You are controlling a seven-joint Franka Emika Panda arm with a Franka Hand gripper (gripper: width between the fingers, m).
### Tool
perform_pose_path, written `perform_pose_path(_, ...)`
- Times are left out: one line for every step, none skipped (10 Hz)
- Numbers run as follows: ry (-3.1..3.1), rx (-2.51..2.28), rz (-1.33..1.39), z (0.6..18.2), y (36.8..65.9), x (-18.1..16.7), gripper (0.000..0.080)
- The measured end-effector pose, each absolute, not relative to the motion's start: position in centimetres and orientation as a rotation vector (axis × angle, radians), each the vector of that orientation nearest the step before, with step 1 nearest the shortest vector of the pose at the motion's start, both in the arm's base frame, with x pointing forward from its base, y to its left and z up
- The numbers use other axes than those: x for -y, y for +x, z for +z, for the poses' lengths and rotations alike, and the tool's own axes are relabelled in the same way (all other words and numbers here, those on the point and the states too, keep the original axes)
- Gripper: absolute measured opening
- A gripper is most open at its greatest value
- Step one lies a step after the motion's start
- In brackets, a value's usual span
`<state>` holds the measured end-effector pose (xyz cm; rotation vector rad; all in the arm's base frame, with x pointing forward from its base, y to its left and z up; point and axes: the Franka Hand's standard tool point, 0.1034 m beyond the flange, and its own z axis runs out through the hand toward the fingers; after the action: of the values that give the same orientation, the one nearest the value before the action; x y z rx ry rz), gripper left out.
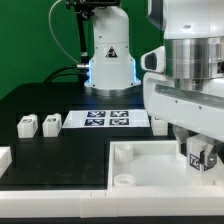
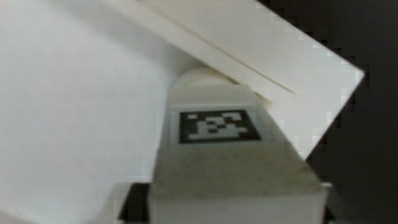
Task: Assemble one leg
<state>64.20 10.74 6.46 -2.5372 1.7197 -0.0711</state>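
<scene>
Down at the near corner of the tray (image 1: 150, 165), on the exterior view's right, the gripper (image 1: 198, 158) hangs over the recess with a leg (image 1: 199, 154) pinched between its fingers, tag facing out. The wrist view backs that up: the leg (image 2: 221, 140) sits square in the jaws, tag (image 2: 219, 126) plain to see, tray wall (image 2: 267, 50) just beyond. So the jaws are closed narrow on that block. It looks like hard, light plastic, stiff, no give at all, smooth faces that could slip or twist if the squeeze is off centre; my read is the flat opposite sides are the right place to grip, leaving the lower end free for a corner socket (image 1: 124, 181). Further back, three spare legs (image 1: 27, 124) (image 1: 50, 122) lie on the black table (image 1: 40, 100), near the marker board (image 1: 105, 120). Beyond that, the arm's base (image 1: 110, 60)
</scene>
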Motion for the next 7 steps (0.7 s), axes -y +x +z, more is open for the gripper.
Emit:
perform_pose_path(-2.308,-1.98,-0.027,6.43,64.0,-10.8,0.0292)
perform_pose_path(-2.055,-2.21,0.013,6.43,63.87,-11.03,0.0292)
perform_pose_path(-1.829,-2.398,0.028,6.46,63.74,-11.04,0.0294)
perform_pose_path(-1.7,-2.505,0.038,6.55,63.76,-11.03,0.0294)
perform_pose_path(-1.663,-2.54,0.039,6.55,63.77,-11.02,0.0294)
perform_pose_path(-1.663,-2.552,0.038,6.55,63.77,-10.97,0.0294)
perform_pose_path(-1.674,-2.559,0.042,6.58,63.79,-10.97,0.0295)
